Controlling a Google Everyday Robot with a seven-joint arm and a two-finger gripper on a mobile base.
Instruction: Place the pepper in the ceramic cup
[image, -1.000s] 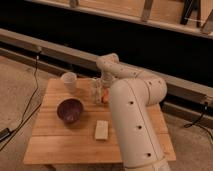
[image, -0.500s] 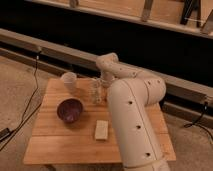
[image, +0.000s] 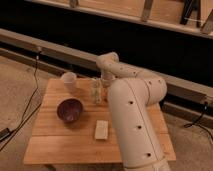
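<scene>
Camera view. Shows a small square table of pale wooden slats (image: 60, 145), with the bulky white robot arm (image: 132, 117) rising across its right half and folding back down toward the far edge. Puts the two-finger gripper (image: 103, 85) low at that far side, just beside and slightly behind a clear tall shaker bottle (image: 96, 91), close over the tabletop. Takes the fingers as closed tight; cannot tell whether anything lies between them. Finds no sure sign of the small orange-red tapered pepper. Likely hidden at the gripper's tips, behind the bottle or under the wrist, but cannot say which.

Places the small whitish-beige ceramic cup (image: 69, 81) upright near the far left corner, apart from the gripper, with the bottle standing between the two. Sees nothing orange at the cup's rim, though cannot look fully into it. Notes a wide dark purple bowl (image: 70, 110) just in front of the cup, and a pale rectangular block (image: 102, 129) lying flat toward the front middle; neither touched.

Judges the task as early: at best the grasp made, nothing delivered. Leaves the lift clear of the table, the carry leftward past or over the bottle, the lowering over the cup's mouth and the release. Warns of the bottle as the nearest thing to knock on that path.
</scene>
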